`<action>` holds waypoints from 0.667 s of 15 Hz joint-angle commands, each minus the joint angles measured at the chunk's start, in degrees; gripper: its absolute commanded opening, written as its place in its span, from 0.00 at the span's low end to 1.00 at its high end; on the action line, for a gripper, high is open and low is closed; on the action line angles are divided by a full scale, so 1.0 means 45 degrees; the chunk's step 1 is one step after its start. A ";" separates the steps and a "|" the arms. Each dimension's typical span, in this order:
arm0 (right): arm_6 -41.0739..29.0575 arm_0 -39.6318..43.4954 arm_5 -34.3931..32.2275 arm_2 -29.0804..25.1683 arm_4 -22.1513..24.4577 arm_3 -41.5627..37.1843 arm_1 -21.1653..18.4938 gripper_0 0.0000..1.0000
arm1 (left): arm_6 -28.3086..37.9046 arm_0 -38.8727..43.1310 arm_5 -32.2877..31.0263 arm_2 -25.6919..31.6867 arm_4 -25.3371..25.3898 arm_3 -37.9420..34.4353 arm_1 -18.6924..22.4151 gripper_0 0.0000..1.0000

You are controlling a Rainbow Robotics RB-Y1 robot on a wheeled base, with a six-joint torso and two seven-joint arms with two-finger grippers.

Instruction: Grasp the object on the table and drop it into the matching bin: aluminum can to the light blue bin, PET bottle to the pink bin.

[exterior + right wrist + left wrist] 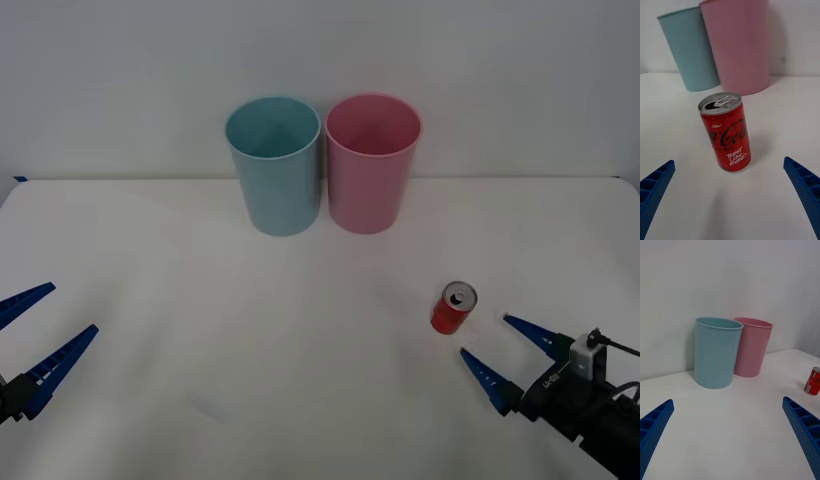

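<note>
The right gripper (497, 354) sits at the lower right of the front view, its blue fingers (484, 376) spread wide and empty, aimed at the aluminum can (453, 308), which stands upright on the white bench (300, 350) just ahead of the tips. To grip well, I would slide forward until the can sits centred between both fingers, then close at mid-height. The light blue bin (273, 165) stands at upper centre, touching or nearly touching the pink bin (371, 162). The left gripper (30, 338) waits at lower left, fingers spread.
</note>
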 commanded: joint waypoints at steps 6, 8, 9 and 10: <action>0.0320 -0.0683 0.1362 0.0744 0.0583 -0.0001 0.0645 1.00 | 0.0000 0.0000 0.0000 0.0000 0.0000 0.0000 0.0000 1.00; 0.0418 -0.0878 0.1811 0.1115 0.0583 -0.0001 0.0723 1.00 | 0.0000 0.0000 0.0000 0.0000 0.0000 0.0000 0.0000 1.00; 0.0457 -0.0995 0.1987 0.1251 0.0583 0.0096 0.0743 1.00 | 0.0000 0.0000 0.0000 0.0000 0.0000 0.0000 0.0000 1.00; 0.0496 -0.1406 0.1948 0.1290 0.0583 0.0682 0.0801 1.00 | 0.0000 0.0000 0.0000 0.0000 0.0000 0.0000 0.0000 1.00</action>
